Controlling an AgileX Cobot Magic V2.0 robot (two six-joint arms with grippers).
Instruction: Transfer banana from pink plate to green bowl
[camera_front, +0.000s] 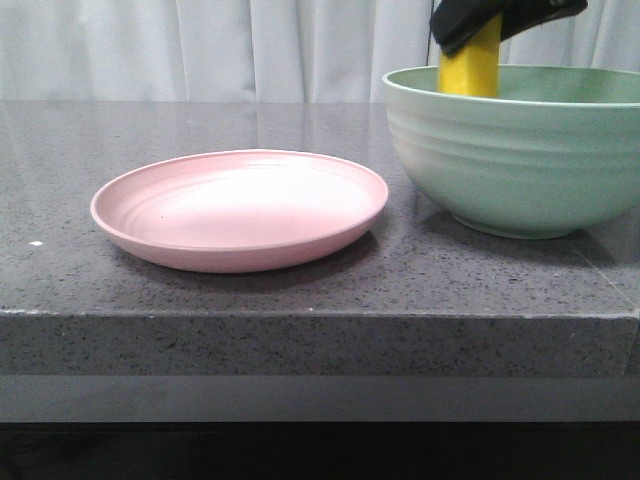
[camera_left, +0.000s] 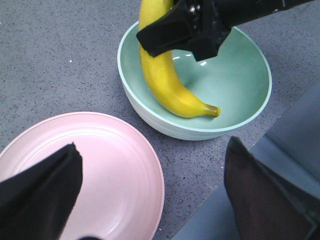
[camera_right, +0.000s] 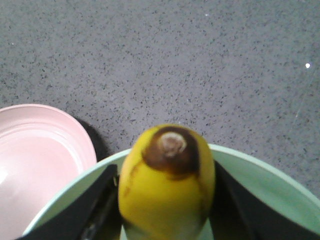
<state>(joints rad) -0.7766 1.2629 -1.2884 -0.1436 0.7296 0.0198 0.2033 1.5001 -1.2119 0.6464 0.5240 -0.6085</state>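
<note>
The yellow banana stands nearly upright in my right gripper, which is shut on its upper part. In the left wrist view the banana reaches down inside the green bowl, stem tip near the bowl's inner wall, with the right gripper above it. In the right wrist view the banana's brown end sits between the black fingers. The pink plate is empty. My left gripper is open and empty above the plate's edge.
The green bowl stands at the right of the grey stone counter, close beside the plate. The counter's front edge runs just in front of both. White curtains hang behind.
</note>
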